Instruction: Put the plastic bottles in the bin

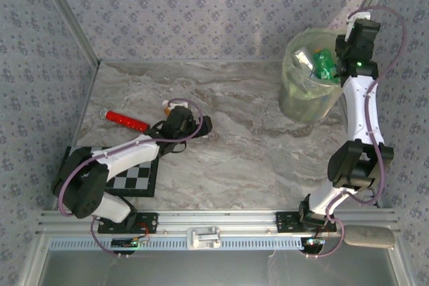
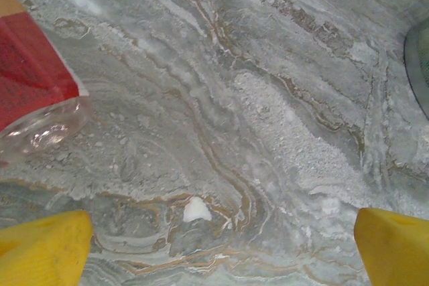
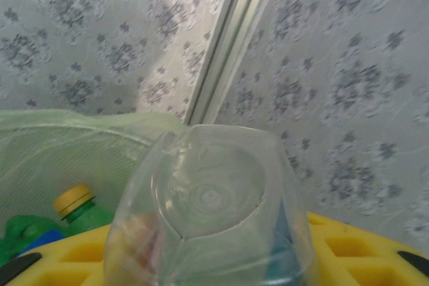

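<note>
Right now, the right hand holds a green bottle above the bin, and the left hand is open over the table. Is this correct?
One detail is wrong: the bottle in the right hand is clear, not green, as the right wrist view shows. The hand is above the bin, and the left hand is open over the table.

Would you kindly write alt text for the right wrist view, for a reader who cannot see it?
A clear plastic bottle, base toward the camera, sits between the yellow fingers of the right gripper, by the green-lined bin. A green bottle with a yellow cap lies inside; a patterned wall stands behind.
</note>
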Action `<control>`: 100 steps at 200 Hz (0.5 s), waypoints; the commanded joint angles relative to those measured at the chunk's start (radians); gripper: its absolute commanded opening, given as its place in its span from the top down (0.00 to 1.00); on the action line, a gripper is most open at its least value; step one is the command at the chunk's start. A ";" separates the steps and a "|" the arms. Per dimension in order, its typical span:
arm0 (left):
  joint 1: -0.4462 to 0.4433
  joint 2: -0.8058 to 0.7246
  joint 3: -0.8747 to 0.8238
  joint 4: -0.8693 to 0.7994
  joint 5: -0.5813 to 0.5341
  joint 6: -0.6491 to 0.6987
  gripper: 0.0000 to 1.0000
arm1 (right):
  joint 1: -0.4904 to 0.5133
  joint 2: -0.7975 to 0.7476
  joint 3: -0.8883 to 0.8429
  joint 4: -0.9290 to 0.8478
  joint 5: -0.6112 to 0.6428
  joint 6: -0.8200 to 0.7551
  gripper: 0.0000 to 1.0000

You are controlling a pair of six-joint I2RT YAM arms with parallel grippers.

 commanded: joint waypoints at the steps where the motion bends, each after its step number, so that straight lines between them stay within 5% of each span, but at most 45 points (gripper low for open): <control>1: -0.007 0.011 0.046 -0.007 0.019 -0.004 0.00 | 0.007 0.039 0.053 -0.085 -0.076 0.049 0.45; 47: -0.007 0.003 0.034 -0.015 0.010 -0.012 0.00 | 0.019 0.058 0.112 -0.147 -0.069 0.045 0.22; 59: -0.006 0.001 0.032 -0.018 0.002 -0.011 0.00 | 0.029 0.044 0.118 -0.143 -0.060 0.046 0.01; 100: 0.012 -0.013 0.053 -0.079 -0.068 0.012 0.00 | 0.083 -0.061 0.113 -0.118 -0.037 0.058 0.00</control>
